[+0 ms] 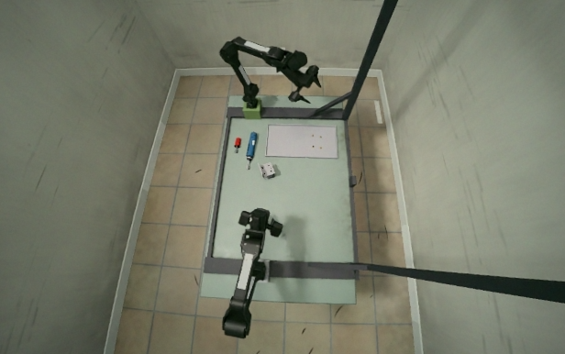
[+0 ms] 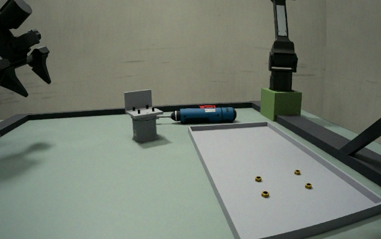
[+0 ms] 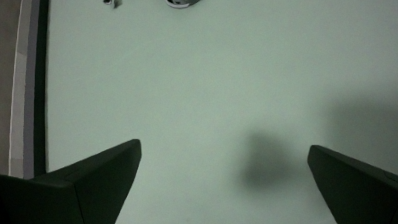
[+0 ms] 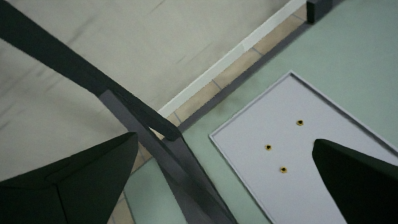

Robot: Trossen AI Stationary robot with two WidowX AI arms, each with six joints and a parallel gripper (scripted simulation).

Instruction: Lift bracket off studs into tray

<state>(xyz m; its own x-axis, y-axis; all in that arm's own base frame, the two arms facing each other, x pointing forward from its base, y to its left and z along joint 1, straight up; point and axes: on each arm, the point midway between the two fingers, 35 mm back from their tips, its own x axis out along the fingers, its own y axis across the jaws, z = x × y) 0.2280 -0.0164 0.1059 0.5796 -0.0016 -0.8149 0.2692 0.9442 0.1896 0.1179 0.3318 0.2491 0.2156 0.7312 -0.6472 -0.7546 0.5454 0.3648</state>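
The grey joint module (image 1: 271, 176) stands upright on the green mat (image 1: 284, 202), left of the tray (image 1: 303, 140). In the exterior view the L-shaped grey bracket (image 2: 140, 103) sits on top of the module (image 2: 143, 128), over short black studs. The tray (image 2: 278, 173) is shallow and grey. My left gripper (image 1: 260, 216) (image 2: 37, 88) is open and empty, high above the mat and well away from the module; its wrist view (image 3: 225, 175) shows bare mat, with the module's edge (image 3: 182, 2) at the top. My right gripper (image 1: 305, 91) (image 4: 224, 143) is open and empty, raised near the tray's far end.
Several yellow nuts (image 2: 281, 182) lie in the tray. A blue screwdriver (image 2: 204, 115) and a small red tool (image 1: 238, 143) lie beside the module. A green block (image 2: 281, 103) carries the right arm's base. Dark slanted poles (image 1: 367, 60) rise by the tray's far corner.
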